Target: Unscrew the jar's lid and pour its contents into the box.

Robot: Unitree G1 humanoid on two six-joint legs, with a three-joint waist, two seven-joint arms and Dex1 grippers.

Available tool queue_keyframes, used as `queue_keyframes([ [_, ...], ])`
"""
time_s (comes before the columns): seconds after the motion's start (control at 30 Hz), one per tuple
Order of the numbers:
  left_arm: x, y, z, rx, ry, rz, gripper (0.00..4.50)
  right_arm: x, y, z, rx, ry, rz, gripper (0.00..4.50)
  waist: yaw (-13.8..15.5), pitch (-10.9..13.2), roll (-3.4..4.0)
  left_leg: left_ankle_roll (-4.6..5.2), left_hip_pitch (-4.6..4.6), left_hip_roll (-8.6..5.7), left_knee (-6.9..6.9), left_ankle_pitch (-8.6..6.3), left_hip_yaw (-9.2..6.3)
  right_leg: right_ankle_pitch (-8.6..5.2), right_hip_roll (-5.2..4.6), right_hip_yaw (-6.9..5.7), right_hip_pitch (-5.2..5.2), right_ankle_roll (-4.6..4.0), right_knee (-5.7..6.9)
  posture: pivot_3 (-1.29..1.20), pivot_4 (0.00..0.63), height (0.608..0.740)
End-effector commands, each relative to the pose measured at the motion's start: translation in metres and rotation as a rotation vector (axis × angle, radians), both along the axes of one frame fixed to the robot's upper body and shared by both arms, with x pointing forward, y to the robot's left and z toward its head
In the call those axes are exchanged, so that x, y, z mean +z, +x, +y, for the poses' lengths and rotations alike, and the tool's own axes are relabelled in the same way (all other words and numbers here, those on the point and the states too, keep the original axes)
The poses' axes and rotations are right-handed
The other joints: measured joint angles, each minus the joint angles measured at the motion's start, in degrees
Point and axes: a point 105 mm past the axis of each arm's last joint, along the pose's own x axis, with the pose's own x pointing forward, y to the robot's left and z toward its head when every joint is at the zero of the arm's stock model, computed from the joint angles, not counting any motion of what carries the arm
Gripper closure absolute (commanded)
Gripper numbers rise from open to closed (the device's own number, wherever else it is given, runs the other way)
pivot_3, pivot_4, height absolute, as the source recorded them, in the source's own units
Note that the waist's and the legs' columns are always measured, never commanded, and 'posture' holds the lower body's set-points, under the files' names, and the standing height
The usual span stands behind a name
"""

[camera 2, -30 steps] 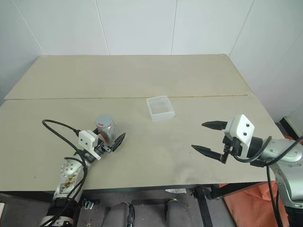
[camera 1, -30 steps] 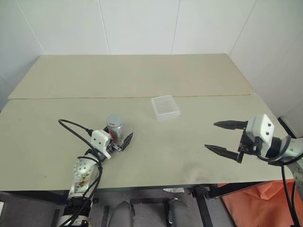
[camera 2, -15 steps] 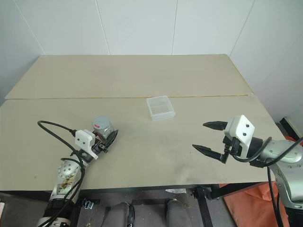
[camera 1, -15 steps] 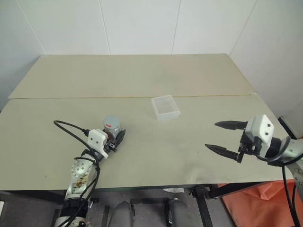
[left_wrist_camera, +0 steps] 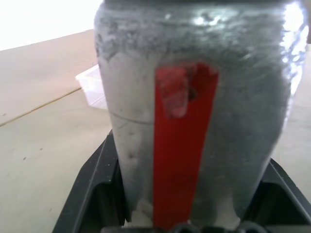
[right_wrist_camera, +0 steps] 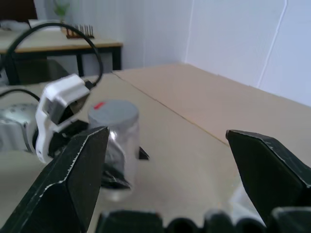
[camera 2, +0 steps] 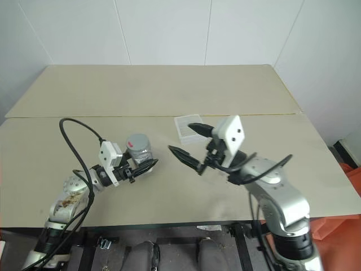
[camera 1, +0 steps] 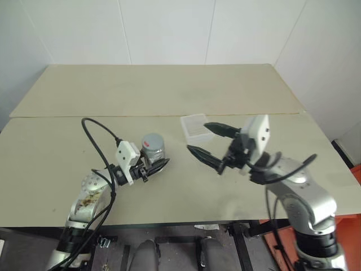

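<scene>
On the left side of the worktop (camera 1: 67, 147), my left gripper (camera 1: 157, 167) has its fingers closed tight on the jar (camera 1: 153, 151), clamping it low on its body so that the jar stands upright between them, raised a little above the beige surface. From my left wrist I see the jar's clear wall close up, with a red strip of label running down its side, and the black fingers (left_wrist_camera: 92, 194) pressed against it at both flanks near the base. The lid (camera 1: 152, 140) sits screwed on top of the jar, flat and grey, with a small red mark near its edge. I cannot make out the contents through the wall of the jar. A black cable (camera 1: 96, 138) loops up from my left wrist and arches over the worktop behind the gripper. To the right of the jar, near it but apart from it, my right gripper (camera 1: 206, 141) hangs above the worktop with its fingers spread wide and nothing between them; the tips point toward the jar. From my right wrist the two black fingers (right_wrist_camera: 77, 174) frame the jar and its grey lid, with my left gripper's white housing beside it. Behind my right gripper lies the box (camera 1: 194, 125), clear and shallow, flat on the worktop close to the seam where the two boards meet, partly hidden by the upper finger.
</scene>
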Motion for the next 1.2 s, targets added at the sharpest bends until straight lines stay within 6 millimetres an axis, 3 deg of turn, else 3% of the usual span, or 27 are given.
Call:
queue_keyframes([
  [0.03, 0.019, 0.000, -0.009, -0.073, 0.004, -0.065, 2.15, 0.007, -0.005, 0.014, 0.007, -0.011, -0.043, 0.00, 0.03, 0.00, 0.00, 0.00, -0.05, -0.02, 0.01, 0.00, 0.01, 0.05, -0.03, 0.00, 0.00, -0.08, -0.05, 0.00, 0.150, 0.740],
  [0.37, 0.020, -0.007, -0.024, -0.143, 0.003, -0.098, 2.15, 0.009, -0.007, 0.040, 0.081, 0.009, -0.048, 0.00, -0.18, 0.00, 0.00, 0.01, -0.13, -0.03, -0.03, 0.00, -0.05, 0.15, -0.03, -0.07, -0.05, -0.23, -0.11, 0.00, 0.150, 0.740],
  [1.07, 0.015, -0.016, -0.033, -0.160, -0.015, -0.066, 2.15, 0.000, -0.001, 0.054, 0.139, 0.006, -0.013, 0.00, -0.20, 0.00, 0.00, 0.01, -0.14, -0.03, -0.01, 0.00, -0.07, 0.12, -0.03, -0.09, -0.06, -0.18, -0.09, 0.00, 0.150, 0.740],
  [1.2, 0.018, -0.016, -0.032, -0.160, -0.040, -0.067, 2.15, -0.004, -0.002, 0.055, 0.159, -0.011, -0.012, 0.96, -0.21, 0.00, 0.00, 0.01, -0.13, -0.03, -0.01, 0.00, -0.07, 0.12, -0.04, -0.09, -0.06, -0.16, -0.09, 0.00, 0.150, 0.740],
])
